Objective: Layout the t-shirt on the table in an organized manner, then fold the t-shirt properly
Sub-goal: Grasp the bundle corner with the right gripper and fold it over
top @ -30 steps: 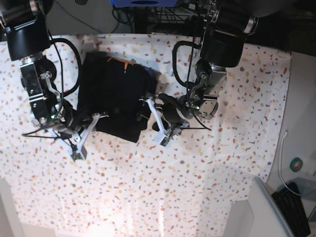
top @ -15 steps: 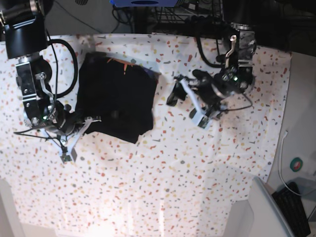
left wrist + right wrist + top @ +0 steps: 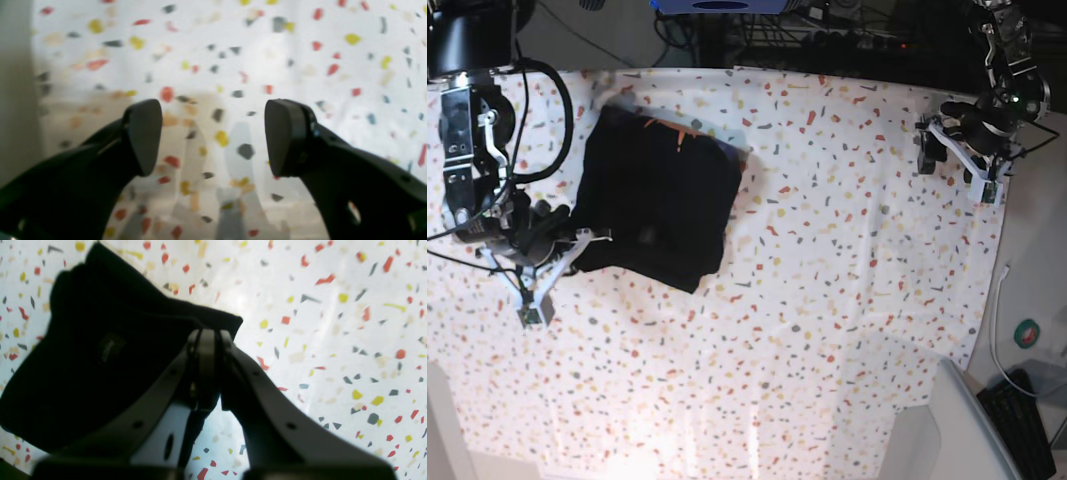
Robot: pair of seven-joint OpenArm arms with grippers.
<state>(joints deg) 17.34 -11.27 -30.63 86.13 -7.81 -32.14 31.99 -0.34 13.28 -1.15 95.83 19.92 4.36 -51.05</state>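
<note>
One table (image 3: 827, 300) fills the base view, its speckled cloth spread flat as the work surface, and on it lies one t-shirt (image 3: 662, 200), a compact black block at about ten o'clock from the table's middle, its collar mark turned toward twelve; from that squared shape I judge the folding is largely done. Two arms share the job. The right gripper (image 3: 547, 265) sits at the shirt's eight o'clock corner, a little above the cloth just beside the hem; in its wrist view the jaws are pressed together with no gap, and the fabric lies behind the fingertips rather than between them as far as can be told, so it seems to hold nothing. The left gripper (image 3: 962, 150) stands well apart at two o'clock, near the table's far edge, probably parked clear of the work; its wrist view shows both pads (image 3: 287, 136) spread wide over bare cloth, empty
</note>
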